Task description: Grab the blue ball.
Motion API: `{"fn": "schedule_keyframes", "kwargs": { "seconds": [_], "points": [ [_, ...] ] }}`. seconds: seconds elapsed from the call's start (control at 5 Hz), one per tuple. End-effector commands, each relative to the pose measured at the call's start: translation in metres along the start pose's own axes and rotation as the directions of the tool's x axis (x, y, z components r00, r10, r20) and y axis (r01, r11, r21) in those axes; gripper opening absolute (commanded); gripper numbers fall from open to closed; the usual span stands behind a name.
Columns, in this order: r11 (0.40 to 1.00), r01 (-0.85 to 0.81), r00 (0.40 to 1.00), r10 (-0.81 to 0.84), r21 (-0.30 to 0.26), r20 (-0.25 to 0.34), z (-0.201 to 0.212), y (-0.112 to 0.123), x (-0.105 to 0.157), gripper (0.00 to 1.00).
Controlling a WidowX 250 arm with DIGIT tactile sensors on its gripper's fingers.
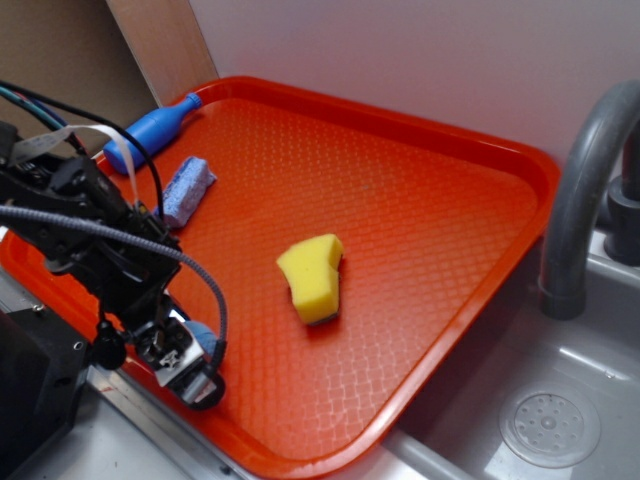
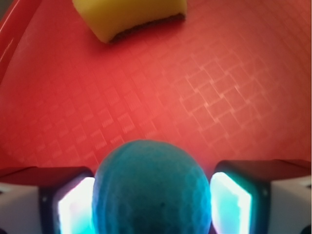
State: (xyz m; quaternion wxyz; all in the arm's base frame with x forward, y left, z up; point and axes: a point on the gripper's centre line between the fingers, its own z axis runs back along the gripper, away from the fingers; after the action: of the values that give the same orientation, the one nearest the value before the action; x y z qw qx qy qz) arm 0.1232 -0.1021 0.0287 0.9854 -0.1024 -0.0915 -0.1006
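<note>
At the lower left of the exterior view, the gripper (image 1: 190,355) straddles the one blue ball (image 2: 152,190) on the red tray (image 1: 440,200); its jaws stand spread, each just beside the ball. The grasp seems in hand, and next they need to close. One yellow sponge (image 1: 314,276), one bottle (image 1: 155,125) and one speckled block (image 1: 186,190) also sit on the tray.

Ext. view: you see only a sliver of the blue ball (image 1: 203,340); the gripper (image 1: 185,362) and arm cover the rest. Contact betw. pads and ball can't be judged from here. Blue bottle (image 1: 150,129): base end hidden behind cables. Faucet (image 1: 585,180) cut off at top/right edge; sink (image 1: 545,415) cut off at bottom/right.

Wrist view: ball bottom cut off by frame edge. Both gripper fingers (image 2: 44,204) cropped at bottom, inner faces glare-washed. Yellow sponge (image 2: 129,17) cut off at top and blurred. Tray (image 2: 204,97) texture soft.
</note>
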Motion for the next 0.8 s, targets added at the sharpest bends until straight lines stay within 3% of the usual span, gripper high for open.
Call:
{"fn": "schedule_keyframes", "kwargs": {
  "seconds": [0.0,0.2,0.4,0.6],
  "points": [
    [0.995,-0.071,0.996,0.067,-0.066,-0.063,0.007,0.007,0.01,0.0],
    [0.997,-0.045,0.997,0.048,0.059,-0.056,0.012,0.018,0.014,0.0],
    [0.909,-0.23,0.97,0.242,0.347,0.01,0.072,0.06,0.027,0.0],
    [0.828,-0.451,0.888,0.455,0.332,0.072,0.129,0.107,0.036,0.0]
  ]
}}
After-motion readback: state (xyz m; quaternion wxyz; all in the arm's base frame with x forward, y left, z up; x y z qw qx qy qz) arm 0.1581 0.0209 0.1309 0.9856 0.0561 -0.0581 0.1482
